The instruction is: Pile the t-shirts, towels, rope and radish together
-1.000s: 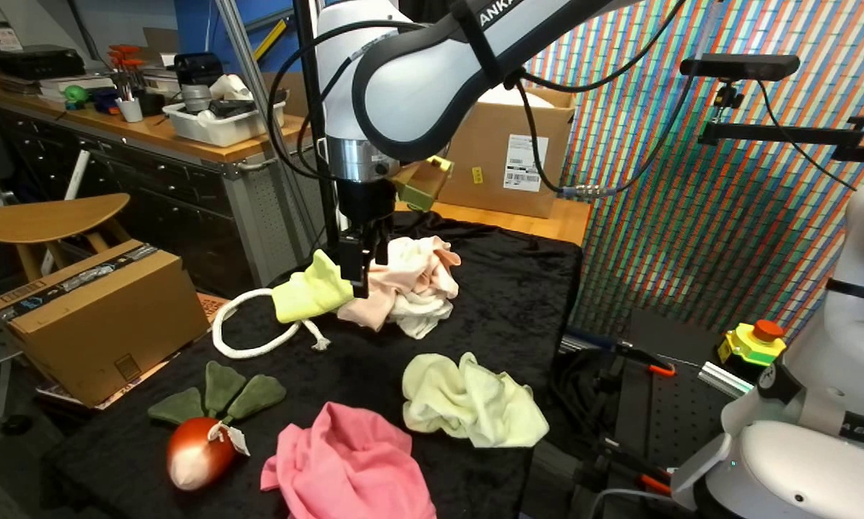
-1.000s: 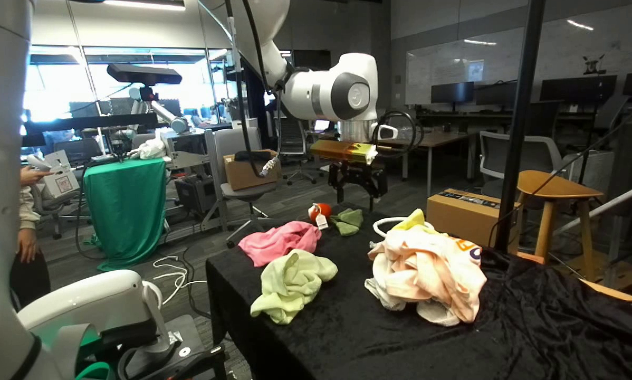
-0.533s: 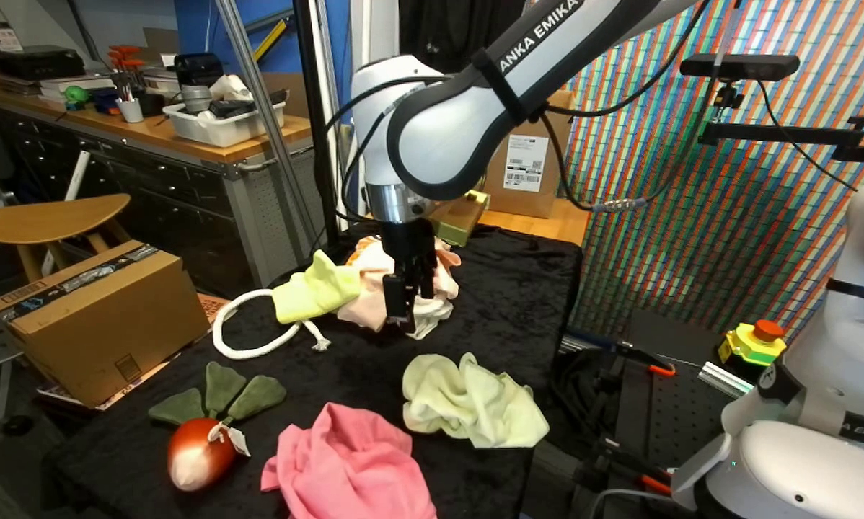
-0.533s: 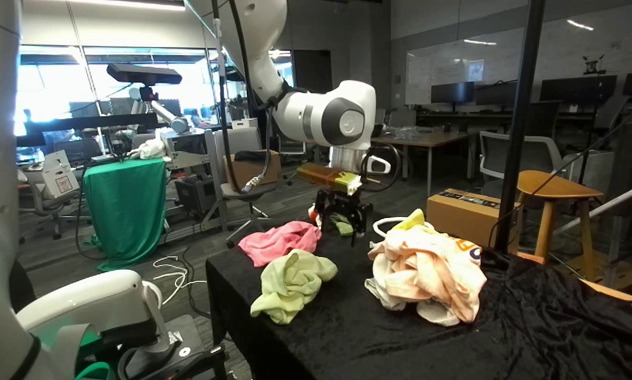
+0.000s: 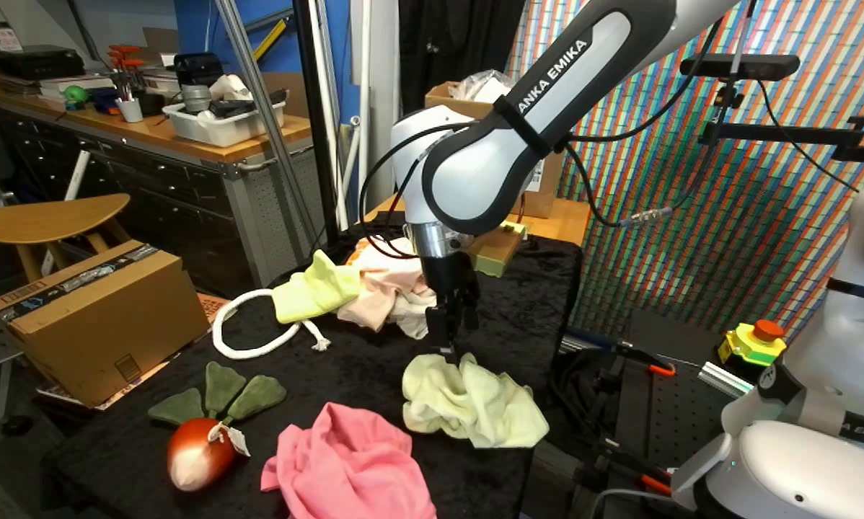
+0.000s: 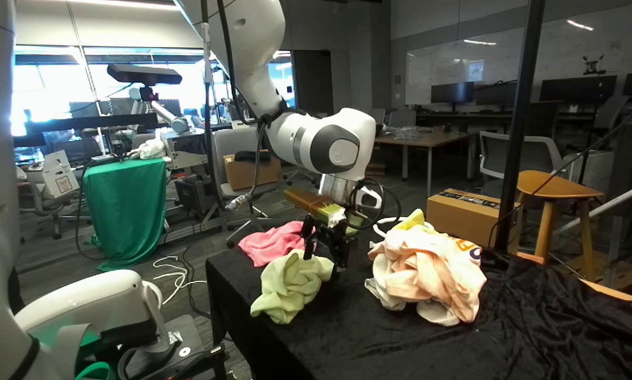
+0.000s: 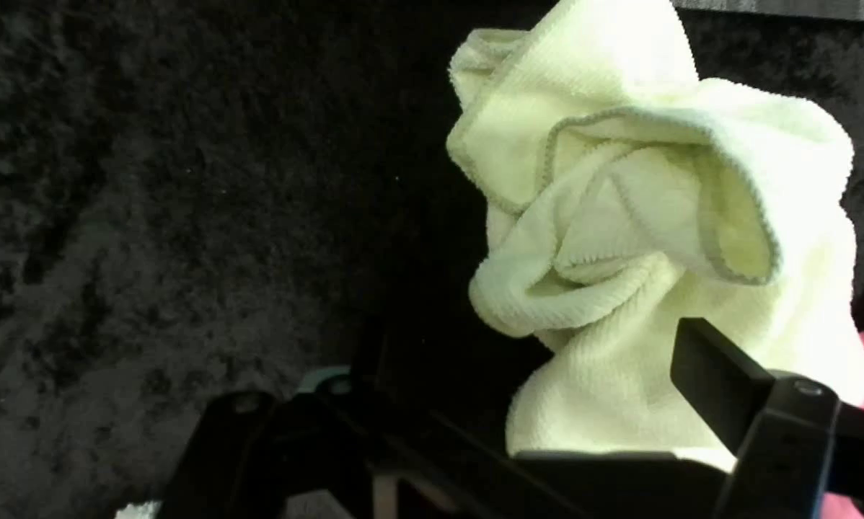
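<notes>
Pale-green towel (image 7: 655, 209) should handle light and limp – best pinched deep at its bunched fold (image 7: 583, 303) – while the gripper (image 7: 531, 346) has jaws spread wide, holding nothing.

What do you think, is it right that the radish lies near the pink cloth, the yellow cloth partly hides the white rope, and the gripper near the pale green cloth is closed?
Not quite: the gripper near the pale green cloth is open, not closed. The wrist view shows its two fingers spread apart. The rest of your description is right.
</notes>
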`<state>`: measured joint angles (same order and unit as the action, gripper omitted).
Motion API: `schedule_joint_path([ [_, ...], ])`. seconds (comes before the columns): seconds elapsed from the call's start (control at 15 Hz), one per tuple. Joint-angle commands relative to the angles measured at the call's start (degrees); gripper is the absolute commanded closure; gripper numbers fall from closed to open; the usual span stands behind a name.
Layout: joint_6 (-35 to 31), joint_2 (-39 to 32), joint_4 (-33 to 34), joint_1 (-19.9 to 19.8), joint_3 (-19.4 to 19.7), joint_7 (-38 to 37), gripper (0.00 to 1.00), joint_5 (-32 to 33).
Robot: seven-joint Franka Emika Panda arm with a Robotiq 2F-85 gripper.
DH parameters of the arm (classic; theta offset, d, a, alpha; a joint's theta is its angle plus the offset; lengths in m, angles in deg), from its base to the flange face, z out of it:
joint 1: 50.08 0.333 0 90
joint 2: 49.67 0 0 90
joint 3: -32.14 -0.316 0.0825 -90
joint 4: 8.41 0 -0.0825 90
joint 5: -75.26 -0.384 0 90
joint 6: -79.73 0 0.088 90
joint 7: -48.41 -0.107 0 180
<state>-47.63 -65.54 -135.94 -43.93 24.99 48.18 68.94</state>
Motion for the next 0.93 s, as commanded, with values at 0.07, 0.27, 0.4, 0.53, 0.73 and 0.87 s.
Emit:
schedule_joint_path([
  [0.07, -1.36, 3.31, -3.46, 0.0, -0.98, -0.47, 0.0, -4.47],
  [0.27, -1.75, 3.41, -3.66, 0.28, -1.48, -0.87, 0.0, -7.16],
  [0.4, -1.64, 3.39, -3.56, 0.58, -1.88, -1.25, 0.0, -8.73],
  [0.53, -1.74, 2.95, -3.21, 1.04, -2.26, -1.82, 0.0, -9.67],
  [0.73, -2.15, 2.45, -2.98, 2.17, -2.91, -3.17, 0.0, -9.81],
  [0.87, -2.31, 2.33, -2.81, 3.0, -3.42, -4.36, 0.0, -9.55],
])
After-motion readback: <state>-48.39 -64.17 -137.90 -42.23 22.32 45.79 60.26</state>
